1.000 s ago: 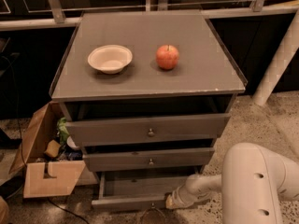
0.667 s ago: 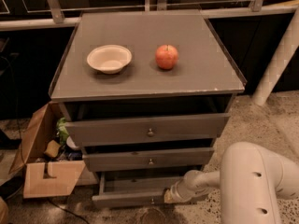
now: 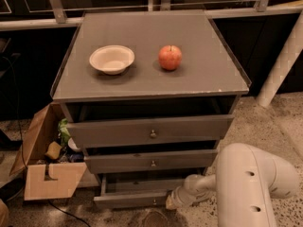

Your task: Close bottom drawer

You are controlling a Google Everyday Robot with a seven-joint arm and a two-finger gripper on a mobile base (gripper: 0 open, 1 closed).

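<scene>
The bottom drawer (image 3: pixel 130 199) is the lowest and narrowest of the grey-brown cabinet's three. It stands pulled out, with a slim front and a small brass knob (image 3: pixel 154 202). My white arm (image 3: pixel 246 183) reaches in from the lower right. My gripper (image 3: pixel 171 202) is at the right end of the bottom drawer's front, touching or almost touching it. The upper two drawers also stand partly open.
A white bowl (image 3: pixel 112 59) and a red apple (image 3: pixel 170 57) rest on the cabinet top (image 3: pixel 199 79). An open cardboard box (image 3: pixel 45 171) with clutter sits on the floor to the left. A white post (image 3: pixel 281 65) leans at the right. The floor is speckled stone.
My gripper has shifted a little to the left along the bottom drawer's front. The drawer looks a little less far out than before.
</scene>
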